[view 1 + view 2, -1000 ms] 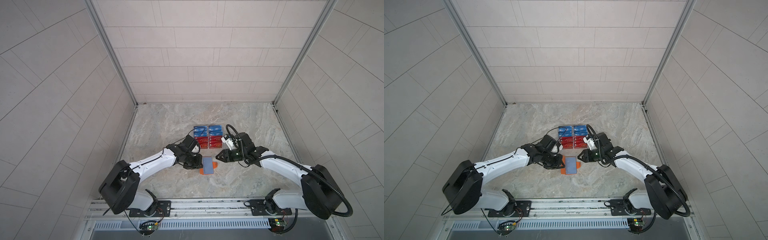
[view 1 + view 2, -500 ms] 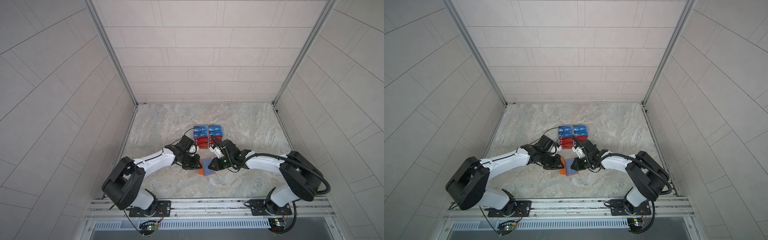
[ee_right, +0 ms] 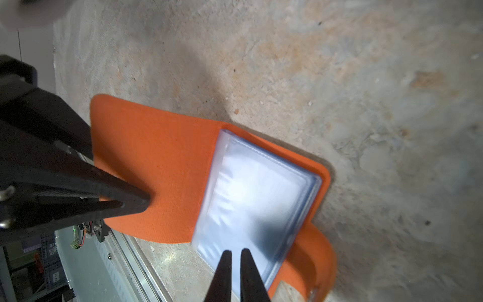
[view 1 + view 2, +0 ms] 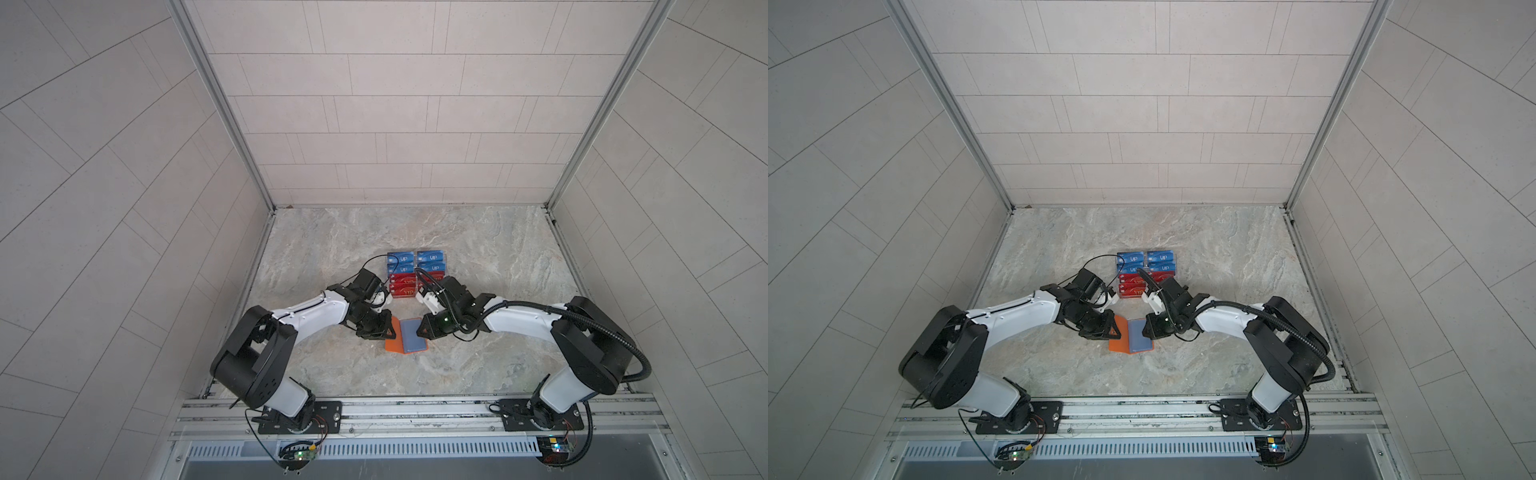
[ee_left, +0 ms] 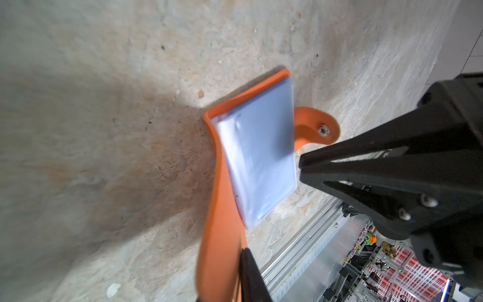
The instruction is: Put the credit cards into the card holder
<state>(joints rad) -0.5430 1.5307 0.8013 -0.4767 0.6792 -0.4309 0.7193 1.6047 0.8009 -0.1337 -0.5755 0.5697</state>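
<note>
Card holder (image 4: 394, 343) is being pinched by left claw (image 4: 387, 332), touched by pressed-together right claw (image 4: 420, 331); credit cards (image 4: 430, 259) at twelve o'clock are being part-screened by right arm (image 4: 453, 296).

One orange card holder (image 4: 392, 341). Flanking it, two: left gripper (image 4: 385, 331), right gripper (image 4: 422, 331). Behind it, four blue cards (image 4: 397, 259) showing; red cards (image 4: 402, 286) partly hidden, uncounted.

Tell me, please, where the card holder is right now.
In both top views the card holder lies open between the left gripper and the right gripper, on the robot's side of the credit cards.
</note>
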